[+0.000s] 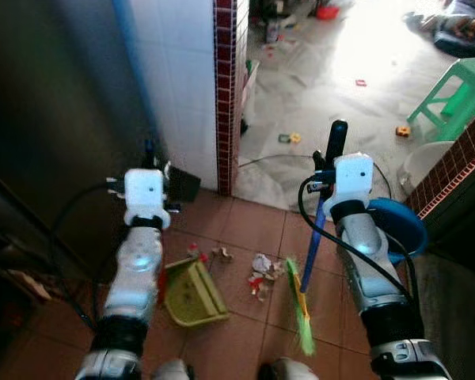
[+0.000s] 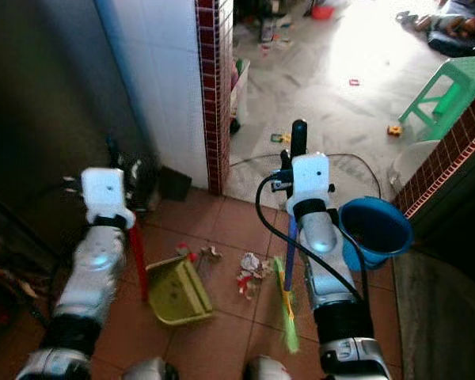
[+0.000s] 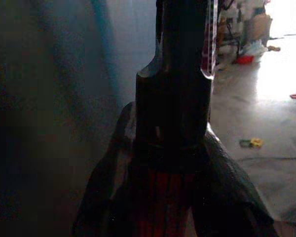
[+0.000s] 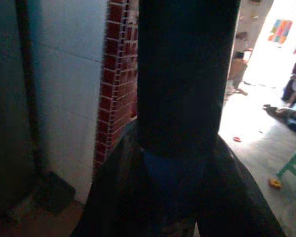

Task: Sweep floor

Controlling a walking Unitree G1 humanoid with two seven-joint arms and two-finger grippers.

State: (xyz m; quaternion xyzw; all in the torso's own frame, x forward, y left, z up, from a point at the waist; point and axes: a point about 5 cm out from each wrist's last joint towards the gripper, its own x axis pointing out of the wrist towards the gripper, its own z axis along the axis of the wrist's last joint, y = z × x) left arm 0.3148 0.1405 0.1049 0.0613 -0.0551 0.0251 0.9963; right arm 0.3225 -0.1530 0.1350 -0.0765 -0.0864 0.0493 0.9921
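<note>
Your right gripper (image 2: 298, 146) is shut tight around the black top of the broom (image 2: 287, 269). The broom has a blue stick and green bristles. The bristles rest on the brown floor tiles (image 2: 222, 332), just in front of your feet.

Your left gripper (image 2: 119, 162) is shut around the red stick of the dustpan (image 2: 178, 291). In the left wrist view you can see the red stick (image 3: 160, 207) squeezed between the two black fingers (image 3: 101, 192). The yellow-green dustpan sits on the tiles, between your two arms.

A little pile of trash (image 2: 249, 273) lies on the tiles between the dustpan and the broom bristles. A few more bits (image 2: 196, 253) lie just by the far edge of the dustpan.

A blue bucket (image 2: 374, 231) sits close to your right arm. A white tiled wall with a red brick edge (image 2: 215, 87) stands ahead. Past it the gray floor (image 2: 332, 111) has small toys (image 2: 393, 130) scattered about, and a green stool (image 2: 451, 91) stands on the far right.
</note>
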